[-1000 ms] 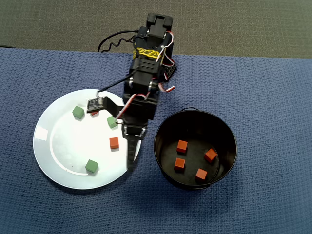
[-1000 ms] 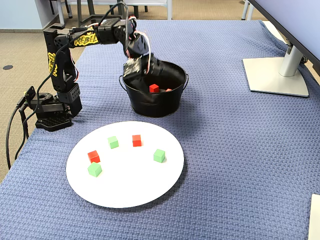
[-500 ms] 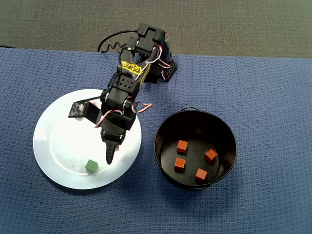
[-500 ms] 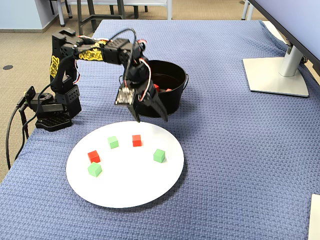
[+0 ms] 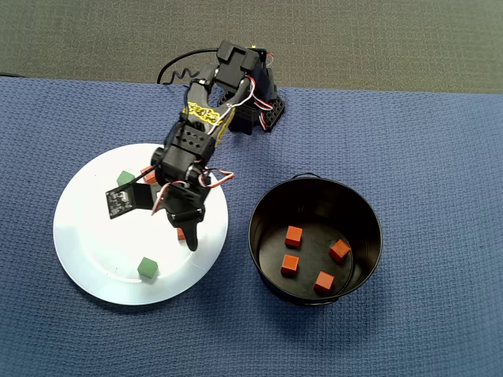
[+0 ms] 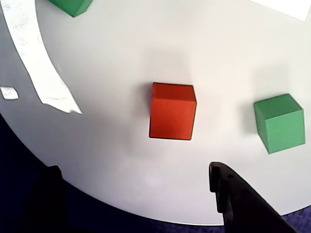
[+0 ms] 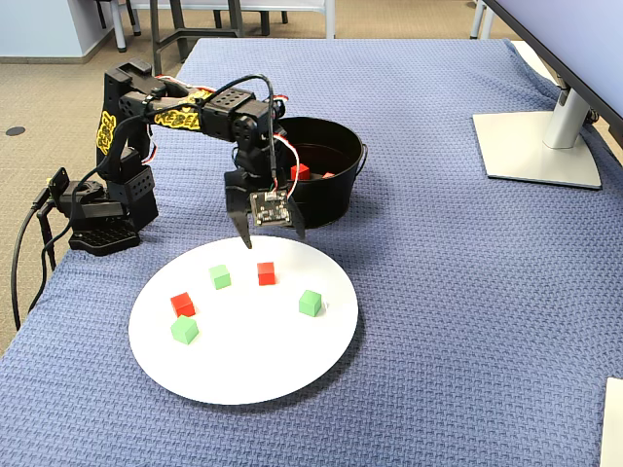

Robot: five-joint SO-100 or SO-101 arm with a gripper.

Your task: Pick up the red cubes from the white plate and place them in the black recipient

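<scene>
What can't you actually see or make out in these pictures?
- Overhead view: the arm covers one green cube and most of both red cubes on the white plate.
- Fixed view: the black pot wall hides most of the cubes inside; only two red tops show.
- Wrist view: the frame edges cut off the pot and most of the plate; only the gripper fingertips show, dark.

three green cubes (image 7: 220,277) lie on a white plate.
</scene>
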